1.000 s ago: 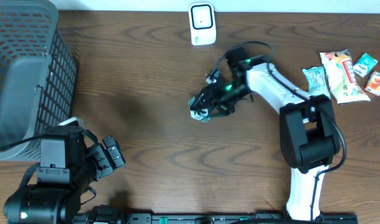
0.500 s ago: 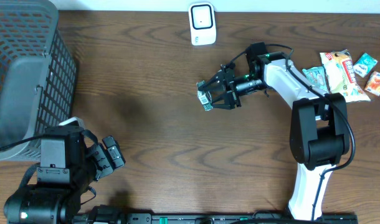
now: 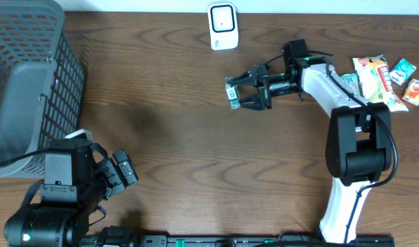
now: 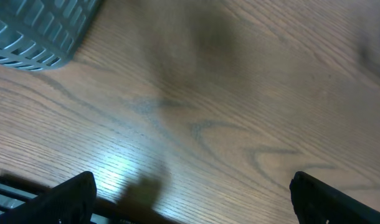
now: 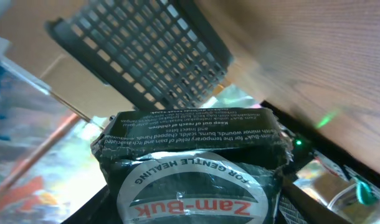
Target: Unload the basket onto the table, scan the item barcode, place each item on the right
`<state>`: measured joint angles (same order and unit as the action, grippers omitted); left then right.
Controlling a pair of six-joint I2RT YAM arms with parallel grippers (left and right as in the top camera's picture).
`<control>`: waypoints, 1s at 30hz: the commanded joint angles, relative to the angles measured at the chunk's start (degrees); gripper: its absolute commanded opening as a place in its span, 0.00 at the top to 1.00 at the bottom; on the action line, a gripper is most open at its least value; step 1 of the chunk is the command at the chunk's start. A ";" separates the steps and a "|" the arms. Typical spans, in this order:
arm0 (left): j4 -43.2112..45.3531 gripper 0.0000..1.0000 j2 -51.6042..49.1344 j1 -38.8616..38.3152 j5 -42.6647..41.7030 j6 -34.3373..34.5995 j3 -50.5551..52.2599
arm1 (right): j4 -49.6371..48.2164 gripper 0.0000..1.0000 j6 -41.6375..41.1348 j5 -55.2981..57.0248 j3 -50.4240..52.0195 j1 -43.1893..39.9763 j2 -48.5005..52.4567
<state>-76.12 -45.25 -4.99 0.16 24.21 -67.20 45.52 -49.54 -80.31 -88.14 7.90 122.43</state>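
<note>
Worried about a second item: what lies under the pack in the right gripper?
Overhead, only bare table shows around the pack in the right gripper. The spot straight beneath is covered by the pack; the right wrist view does not show it either.

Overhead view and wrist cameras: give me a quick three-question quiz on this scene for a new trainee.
1. True or false: the right gripper holds a small packet.
2. Where in the overhead view is the white scanner? A: near the top edge. B: near the bottom edge. C: at the left edge.
3. Fill in: the left gripper is ____, with nothing between its fingers.

Key: 1 true; 2 A; 3 open.
</note>
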 commanded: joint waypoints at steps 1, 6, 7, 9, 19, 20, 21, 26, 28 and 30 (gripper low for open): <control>-0.15 0.02 -0.02 -0.13 0.33 0.33 -0.04 | -0.09 0.45 -3.65 -2.80 -1.11 -3.37 0.46; -0.15 0.03 -0.02 -0.13 0.33 0.33 -0.04 | -0.09 0.46 -3.58 -2.36 -1.11 -7.06 0.46; -0.15 0.02 -0.02 -0.13 0.33 0.33 -0.04 | -0.09 0.46 -3.58 -2.34 -1.11 -7.52 0.46; -0.15 0.02 -0.02 -0.13 0.33 0.33 -0.04 | -0.11 0.46 -3.48 -2.34 -1.11 -7.98 0.46; -0.17 0.02 -0.02 -0.13 0.33 0.33 -0.04 | -0.13 0.45 -0.94 -2.34 -1.11 -6.78 0.46; -0.15 0.02 -0.02 -0.13 0.33 0.33 -0.04 | -0.17 0.45 -0.92 -2.34 -1.11 -6.60 0.46; -0.17 0.02 -0.02 -0.13 0.33 0.33 -0.04 | -0.33 0.45 -0.70 -2.34 -1.11 -6.43 0.46; -0.15 0.02 -0.02 -0.13 0.33 0.33 -0.04 | -0.96 0.45 0.31 -2.38 -1.11 -5.66 0.46; -0.15 0.02 -0.02 -0.13 0.33 0.33 -0.04 | -0.96 0.45 0.33 -2.36 -1.11 -5.35 0.46; -0.15 0.02 -0.02 -0.13 0.33 0.33 -0.04 | -0.98 0.45 0.33 -2.36 -1.11 -5.09 0.46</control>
<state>-76.12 -45.25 -4.99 0.16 24.21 -67.20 44.69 -50.41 -80.58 -88.14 2.09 122.43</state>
